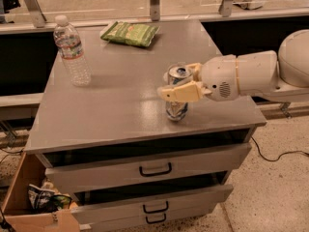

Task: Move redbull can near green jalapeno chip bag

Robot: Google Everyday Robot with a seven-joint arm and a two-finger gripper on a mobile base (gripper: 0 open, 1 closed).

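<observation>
The redbull can (177, 108) stands upright on the grey cabinet top (120, 105), near its front right part. My gripper (179, 80) reaches in from the right and is shut on the can: the near finger (182, 92) lies across its front and the far finger (194, 68) sits behind its top. The can's base still rests on the surface. The green jalapeno chip bag (130, 33) lies flat at the back middle of the top, well away from the can.
A clear water bottle (72, 51) stands at the back left of the top. Below are drawers (154, 170), the lower ones pulled out a little. An open cardboard box (34, 204) with clutter sits on the floor at lower left. A cable (277, 156) lies on the floor at right.
</observation>
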